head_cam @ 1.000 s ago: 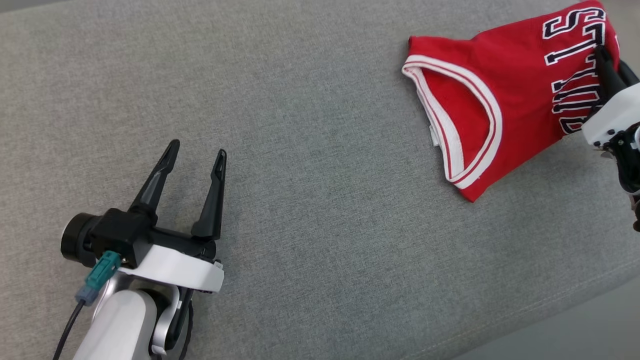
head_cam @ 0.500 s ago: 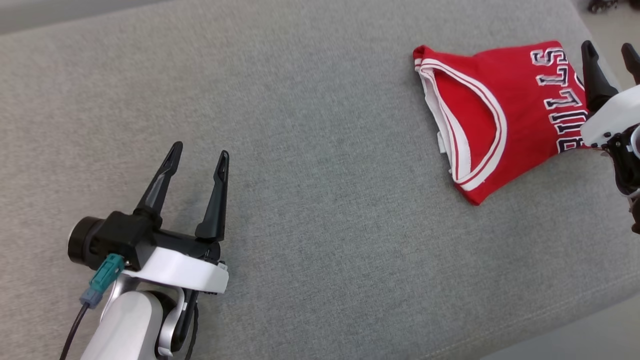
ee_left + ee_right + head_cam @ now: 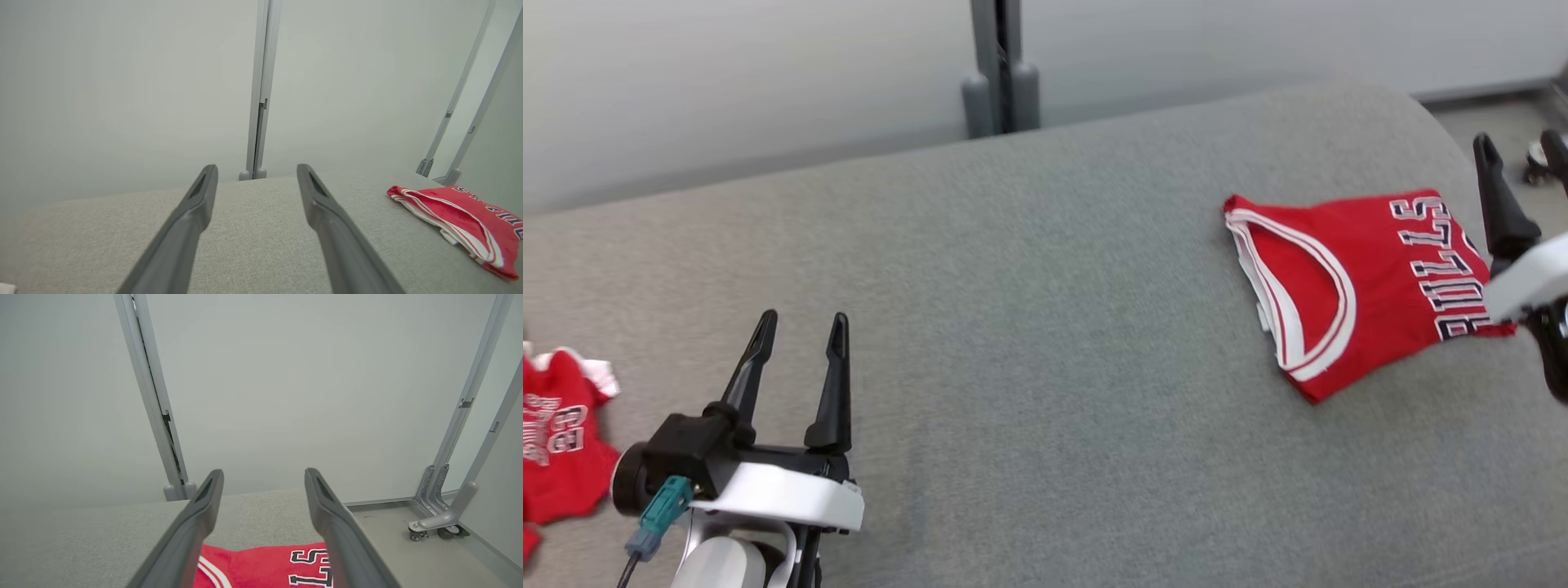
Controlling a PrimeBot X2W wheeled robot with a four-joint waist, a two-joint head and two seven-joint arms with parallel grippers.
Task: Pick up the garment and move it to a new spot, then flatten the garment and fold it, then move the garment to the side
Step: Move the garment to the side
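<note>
Right end effector [image 3: 1519, 143] hovers with its two dark fingers spread wide and nothing between them. The garment [image 3: 1347, 286], a red jersey with white trim and dark lettering, lies on the grey cloth-covered desk [image 3: 1045, 343] just below and to the left of those fingers, its lettered end under the wrist and its neck opening turned away. It looks folded into a compact stack near the desk's rounded end, which likely explains the empty fingers: the piece seems already set aside, so no grip is needed. Left end effector [image 3: 804, 318] is also spread and empty, well apart from the garment, with bare desk ahead of it. To its left lies another red garment [image 3: 556, 441], cut off by the frame edge. Beyond both sets of fingers a grey post [image 3: 1001, 65] stands against a pale wall, and to the right of the right end effector a wheeled frame foot [image 3: 433, 528] rests on the floor. Nothing blocks either end effector's way to the garment. The nearby desk edge seems the only risk.
</note>
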